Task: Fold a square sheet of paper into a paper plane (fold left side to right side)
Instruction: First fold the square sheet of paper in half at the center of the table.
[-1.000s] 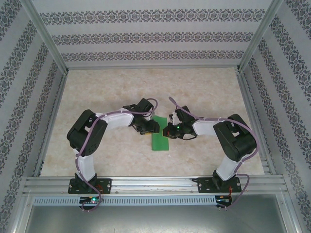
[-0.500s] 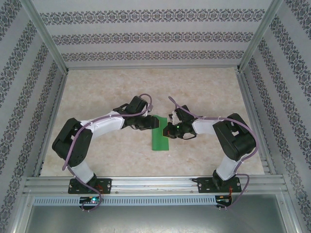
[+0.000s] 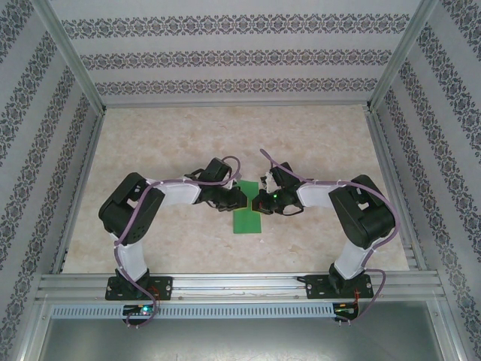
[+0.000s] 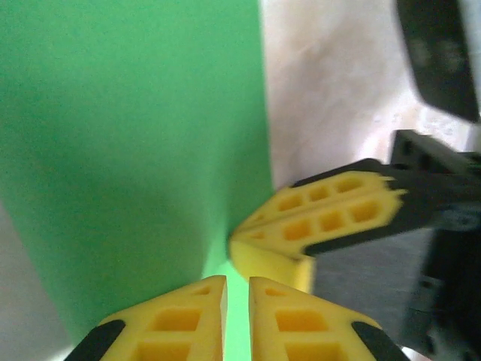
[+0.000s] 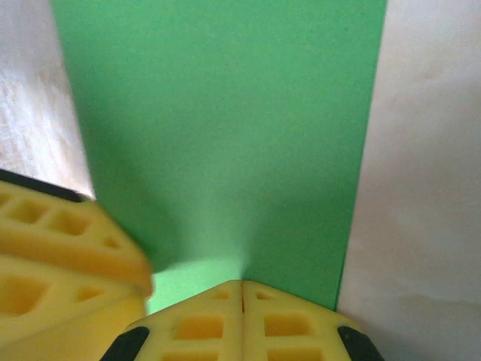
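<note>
— From overhead, where's the green paper?

— Flat on the marbled worktop, about midway between the two arms. From up there it reads as a narrow upright rectangle, not a square. Both arms bend inward over its far half: the left end effector comes onto it from the left, the right end effector from the right, and they're just beside each other.

— Can you read the fingers from up there?

— Too small. The left wrist camera is better. The left end effector has its yellow fingers drawn narrow, with a slim slit between them and green showing through it. They're right over the paper, but I can't tell if any of it is pinched. The other arm's yellow fingers poke in from the right, with their tips at the paper's right edge, very near the left tips.

— And the right wrist camera?

— The right end effector is closed tight, its two fingers meeting along a hairline seam and gripping nothing I can see. Its tips are down about midway along the green paper, which stretches away from them. There's bare worktop on both sides, and the left arm's yellow finger sits low on the left.
</note>
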Controlling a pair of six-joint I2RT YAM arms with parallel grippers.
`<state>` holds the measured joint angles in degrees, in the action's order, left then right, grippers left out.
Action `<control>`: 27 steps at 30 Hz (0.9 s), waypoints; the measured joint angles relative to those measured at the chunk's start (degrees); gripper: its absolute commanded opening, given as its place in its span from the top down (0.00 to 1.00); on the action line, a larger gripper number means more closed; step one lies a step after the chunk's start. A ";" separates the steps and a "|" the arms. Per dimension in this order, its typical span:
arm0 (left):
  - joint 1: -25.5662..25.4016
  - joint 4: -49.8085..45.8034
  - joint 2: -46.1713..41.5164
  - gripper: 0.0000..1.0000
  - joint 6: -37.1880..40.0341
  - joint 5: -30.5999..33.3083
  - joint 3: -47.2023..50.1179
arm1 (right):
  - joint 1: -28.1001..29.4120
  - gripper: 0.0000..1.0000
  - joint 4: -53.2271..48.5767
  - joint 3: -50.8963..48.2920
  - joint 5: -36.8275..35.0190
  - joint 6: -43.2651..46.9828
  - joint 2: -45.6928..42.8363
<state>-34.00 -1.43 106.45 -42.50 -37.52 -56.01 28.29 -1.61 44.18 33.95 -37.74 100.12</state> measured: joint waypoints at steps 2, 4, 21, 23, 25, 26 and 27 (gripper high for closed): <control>0.00 0.50 0.11 0.85 -0.02 -0.02 0.70 | 0.00 1.00 -0.35 0.24 -0.04 0.24 0.07; 0.13 1.14 0.20 0.85 -0.02 -0.02 1.27 | 0.00 1.00 -0.59 0.42 -0.07 0.55 0.13; 4.13 7.28 -0.92 0.88 0.17 -2.75 7.21 | 0.09 1.00 -1.03 1.09 -0.66 2.12 0.55; 5.18 7.28 -1.90 0.88 0.26 -2.78 8.48 | 0.09 1.00 -1.01 1.09 -0.66 2.12 0.55; 6.14 7.06 -3.02 0.89 0.48 -2.56 9.73 | 0.09 1.00 -1.01 1.09 -0.66 2.12 0.55; 6.43 6.80 -3.48 0.89 0.68 -2.34 10.14 | 0.09 1.00 -1.01 1.09 -0.66 2.12 0.55; 6.71 6.34 -4.02 0.90 0.94 -1.92 10.47 | 0.09 1.00 -1.01 1.09 -0.66 2.12 0.55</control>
<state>-27.29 4.91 102.43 -41.56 -39.44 -45.54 28.38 -2.61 45.28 33.30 -35.62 100.66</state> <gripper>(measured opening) 0.109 0.043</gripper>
